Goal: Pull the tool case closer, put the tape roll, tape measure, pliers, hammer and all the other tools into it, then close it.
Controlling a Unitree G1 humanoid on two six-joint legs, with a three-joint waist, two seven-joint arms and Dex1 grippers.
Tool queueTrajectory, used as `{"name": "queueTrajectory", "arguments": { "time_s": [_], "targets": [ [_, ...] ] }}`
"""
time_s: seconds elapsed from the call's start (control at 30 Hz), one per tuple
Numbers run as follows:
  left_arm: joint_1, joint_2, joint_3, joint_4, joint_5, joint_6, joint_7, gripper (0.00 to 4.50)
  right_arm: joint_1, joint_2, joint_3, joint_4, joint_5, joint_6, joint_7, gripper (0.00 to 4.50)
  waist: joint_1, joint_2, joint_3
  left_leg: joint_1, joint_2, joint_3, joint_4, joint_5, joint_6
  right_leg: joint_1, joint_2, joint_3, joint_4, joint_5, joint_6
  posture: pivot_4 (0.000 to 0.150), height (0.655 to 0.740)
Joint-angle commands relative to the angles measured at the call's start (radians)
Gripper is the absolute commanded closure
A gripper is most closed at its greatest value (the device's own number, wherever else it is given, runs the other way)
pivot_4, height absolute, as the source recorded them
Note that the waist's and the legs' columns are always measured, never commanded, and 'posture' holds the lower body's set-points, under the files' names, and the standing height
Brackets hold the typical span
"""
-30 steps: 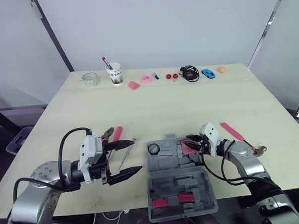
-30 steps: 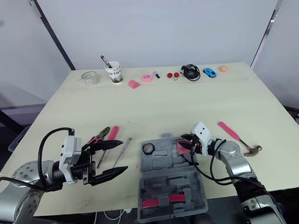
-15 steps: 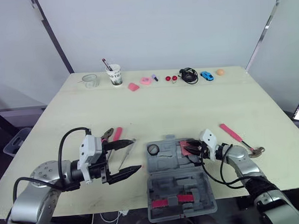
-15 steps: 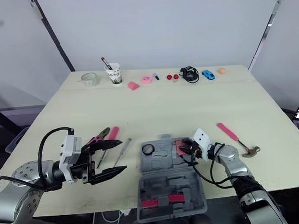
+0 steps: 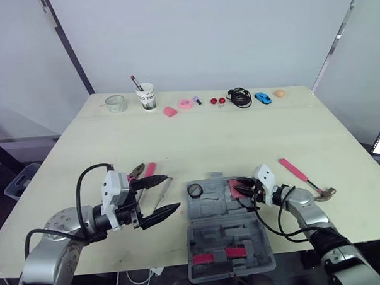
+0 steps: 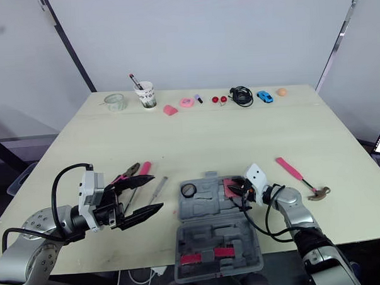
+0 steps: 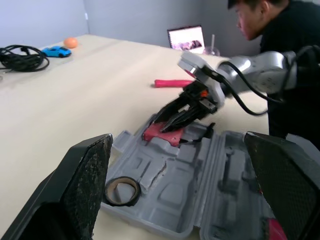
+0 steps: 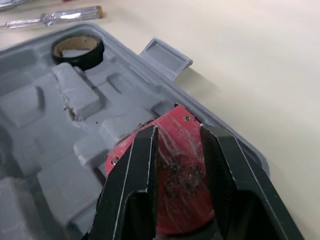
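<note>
The grey tool case (image 5: 226, 228) lies open at the table's near edge, with pink-handled pieces (image 5: 229, 252) seated in its near half. Left of the case, the left gripper (image 5: 173, 193) hovers with its fingers spread wide, holding nothing. In the case's far half, the tape roll (image 5: 194, 190) sits in the far-left corner. At the far-right corner the right gripper (image 8: 178, 128) pinches the red tape measure (image 7: 161, 133), which rests in a moulded recess. The pliers (image 6: 133, 171) and a screwdriver (image 6: 159, 187) lie on the table left of the case, just beyond the left gripper. The hammer (image 5: 296, 169) lies to the right of the case. Well beyond the case stand a glass jar (image 5: 116, 103), a paper cup (image 5: 147, 96), a black cable (image 5: 240, 97), a blue toy car (image 5: 262, 97) and an orange ball (image 5: 279, 92).
</note>
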Motion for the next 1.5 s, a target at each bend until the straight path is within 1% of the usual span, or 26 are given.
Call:
{"name": "queueTrajectory", "arguments": {
  "time_s": [0.03, 0.17, 0.27, 0.4, 0.5, 0.53, 0.6, 0.63, 0.67, 0.7, 0.73, 0.8, 0.87, 0.9, 0.93, 1.03, 1.1, 1.27, 1.3, 1.4, 1.43, 1.5],
  "targets": [
    [0.014, -0.017, 0.084, 0.033, -0.025, -0.022, 0.028, 0.00, 0.046, -0.021, -0.057, -0.284, 0.074, 0.081, -0.031, 3.13, 0.000, 0.007, 0.005, -0.001, -0.001, 0.000, 0.000, 0.000, 0.000, -0.002, 0.000, 0.001, 0.000, 0.000, 0.000, 0.150, 0.7400],
    [0.080, -0.031, 0.114, 0.058, -0.009, -0.044, 0.020, 0.00, 0.149, -0.048, -0.132, -0.450, 0.152, 0.172, -0.066, 3.13, 0.001, 0.007, 0.006, -0.002, -0.003, 0.000, -0.002, 0.000, 0.000, -0.002, 0.001, 0.000, -0.001, 0.000, 0.000, 0.150, 0.7400],
    [0.129, -0.047, 0.151, 0.088, 0.001, -0.076, 0.032, 0.00, 0.278, -0.082, -0.200, -0.542, 0.191, 0.181, -0.081, 3.13, 0.006, 0.006, 0.005, -0.002, -0.002, 0.000, -0.006, 0.000, 0.000, -0.001, -0.001, -0.001, -0.006, 0.000, 0.001, 0.150, 0.7400],
    [0.168, -0.082, 0.212, 0.138, 0.010, -0.117, 0.075, 0.00, 0.447, -0.125, -0.305, -0.573, 0.234, 0.130, -0.073, 3.13, 0.007, 0.006, 0.006, -0.003, -0.003, 0.000, -0.006, 0.000, 0.001, -0.001, -0.003, -0.002, -0.009, 0.000, 0.001, 0.150, 0.7400],
    [0.196, -0.098, 0.238, 0.177, 0.033, -0.154, 0.095, 0.00, 0.530, -0.138, -0.364, -0.574, 0.248, 0.092, -0.081, 3.13, 0.001, 0.006, 0.006, -0.002, -0.003, 0.000, -0.007, 0.000, 0.001, -0.001, -0.004, -0.001, -0.009, 0.000, 0.001, 0.150, 0.7400],
    [0.211, -0.100, 0.245, 0.201, 0.050, -0.176, 0.096, 0.00, 0.563, -0.139, -0.388, -0.580, 0.260, 0.084, -0.080, 2.76, -0.001, 0.005, 0.006, -0.002, -0.003, 0.001, -0.007, 0.000, 0.001, -0.001, -0.004, -0.001, -0.009, 0.000, 0.001, 0.150, 0.7400],
    [0.247, -0.110, 0.291, 0.280, 0.074, -0.219, 0.115, 0.00, 0.669, -0.139, -0.475, -0.600, 0.306, 0.061, -0.070, 2.40, 0.001, 0.005, 0.006, -0.002, -0.003, 0.001, -0.007, 0.000, 0.001, -0.001, -0.003, -0.001, -0.009, 0.000, 0.002, 0.150, 0.7400],
    [0.261, -0.112, 0.307, 0.310, 0.083, -0.238, 0.120, 0.00, 0.711, -0.141, -0.504, -0.606, 0.320, 0.048, -0.062, 1.90, 0.002, 0.005, 0.006, -0.001, -0.002, 0.000, -0.007, -0.001, 0.001, -0.002, -0.003, -0.002, -0.009, -0.001, 0.003, 0.150, 0.7400],
    [0.268, -0.113, 0.324, 0.333, 0.080, -0.247, 0.124, 0.00, 0.750, -0.143, -0.531, -0.607, 0.343, 0.044, -0.049, 1.58, 0.003, 0.005, 0.006, -0.001, -0.002, 0.000, -0.008, -0.001, 0.001, -0.002, -0.003, -0.002, -0.009, -0.001, 0.003, 0.150, 0.7400],
    [0.273, -0.112, 0.333, 0.347, 0.072, -0.248, 0.119, 0.00, 0.776, -0.143, -0.549, -0.607, 0.365, 0.042, -0.035, 1.07, 0.003, 0.005, 0.006, -0.001, -0.002, -0.001, -0.011, -0.001, 0.001, -0.002, -0.003, -0.003, -0.011, -0.002, 0.004, 0.150, 0.7400],
    [0.276, -0.106, 0.338, 0.375, 0.088, -0.275, 0.117, 0.00, 0.800, -0.139, -0.575, -0.598, 0.384, 0.034, -0.029, 0.68, 0.004, 0.004, 0.006, 0.000, -0.002, -0.001, -0.013, -0.001, 0.001, -0.002, -0.003, -0.003, -0.013, -0.002, 0.004, 0.150, 0.7400],
    [0.278, -0.101, 0.357, 0.428, 0.101, -0.308, 0.118, 0.00, 0.847, -0.138, -0.610, -0.582, 0.405, 0.016, -0.005, 0.05, 0.004, 0.004, 0.006, -0.001, -0.002, -0.001, -0.013, -0.001, 0.001, -0.002, -0.005, -0.003, -0.014, -0.002, 0.003, 0.150, 0.7400],
    [0.281, -0.093, 0.369, 0.463, 0.107, -0.333, 0.113, 0.00, 0.883, -0.134, -0.636, -0.569, 0.418, 0.000, 0.010, 0.05, 0.004, 0.004, 0.006, 0.000, -0.003, 0.000, -0.013, -0.001, 0.001, -0.002, -0.008, -0.003, -0.014, -0.002, 0.004, 0.150, 0.7400],
    [0.281, -0.092, 0.375, 0.468, 0.101, -0.334, 0.111, 0.00, 0.895, -0.131, -0.646, -0.564, 0.431, -0.003, 0.016, 0.05, 0.004, 0.005, 0.006, 0.000, -0.003, 0.000, -0.013, -0.001, 0.000, -0.002, -0.015, -0.007, -0.014, -0.003, 0.005, 0.150, 0.7400],
    [0.280, -0.092, 0.380, 0.473, 0.097, -0.334, 0.110, 0.00, 0.906, -0.128, -0.655, -0.557, 0.439, -0.006, 0.021, 0.05, 0.004, 0.004, 0.006, 0.000, -0.003, 0.000, -0.013, -0.001, -0.001, -0.002, -0.017, -0.009, -0.014, -0.003, 0.005, 0.150, 0.7400],
    [0.276, -0.091, 0.379, 0.480, 0.095, -0.336, 0.106, 0.00, 0.916, -0.126, -0.667, -0.533, 0.443, -0.023, 0.027, 0.05, 0.003, 0.003, 0.006, -0.001, -0.002, 0.000, -0.014, -0.003, -0.004, -0.002, -0.018, -0.011, -0.014, -0.003, 0.005, 0.150, 0.7400],
    [0.253, -0.085, 0.363, 0.490, 0.102, -0.334, 0.104, 0.00, 0.911, -0.127, -0.654, -0.549, 0.441, -0.022, 0.030, 0.05, 0.004, 0.003, 0.006, -0.001, -0.003, -0.001, -0.014, -0.003, -0.004, -0.002, -0.018, -0.011, -0.014, -0.002, 0.004, 0.150, 0.7400],
    [0.132, -0.054, 0.306, 0.508, 0.146, -0.291, 0.151, 0.00, 0.875, -0.176, -0.547, -0.735, 0.498, 0.096, 0.074, 0.05, 0.006, 0.004, 0.006, -0.001, -0.002, -0.002, -0.014, -0.003, -0.004, -0.002, -0.018, -0.013, -0.014, -0.002, 0.004, 0.150, 0.7400],
    [0.108, -0.050, 0.298, 0.513, 0.147, -0.282, 0.159, 0.00, 0.864, -0.188, -0.528, -0.769, 0.502, 0.117, 0.074, 0.05, 0.006, 0.004, 0.006, 0.000, -0.002, -0.001, -0.014, -0.002, -0.002, -0.002, -0.018, -0.014, -0.014, -0.001, 0.002, 0.150, 0.7400],
    [0.008, -0.020, 0.239, 0.565, 0.191, -0.238, 0.188, 0.00, 0.770, -0.240, -0.441, -0.894, 0.512, 0.194, 0.069, 0.05, 0.005, 0.002, 0.005, -0.001, -0.002, -0.001, -0.014, 0.000, 0.000, -0.001, -0.015, -0.015, -0.014, 0.000, 0.001, 0.150, 0.7400],
    [-0.012, -0.015, 0.229, 0.576, 0.195, -0.225, 0.194, 0.00, 0.752, -0.251, -0.427, -0.914, 0.518, 0.212, 0.068, 0.05, 0.005, 0.000, 0.003, -0.001, -0.003, -0.001, -0.014, 0.000, 0.000, -0.001, -0.015, -0.015, -0.014, 0.000, 0.001, 0.150, 0.7400],
    [-0.097, 0.007, 0.195, 0.649, 0.229, -0.190, 0.224, 0.00, 0.677, -0.279, -0.377, -0.964, 0.531, 0.263, 0.068, 0.05, 0.007, -0.001, 0.002, -0.002, -0.004, 0.000, -0.015, -0.001, 0.001, -0.001, -0.014, -0.016, -0.014, 0.000, 0.001, 0.150, 0.7400]
  ]
}}
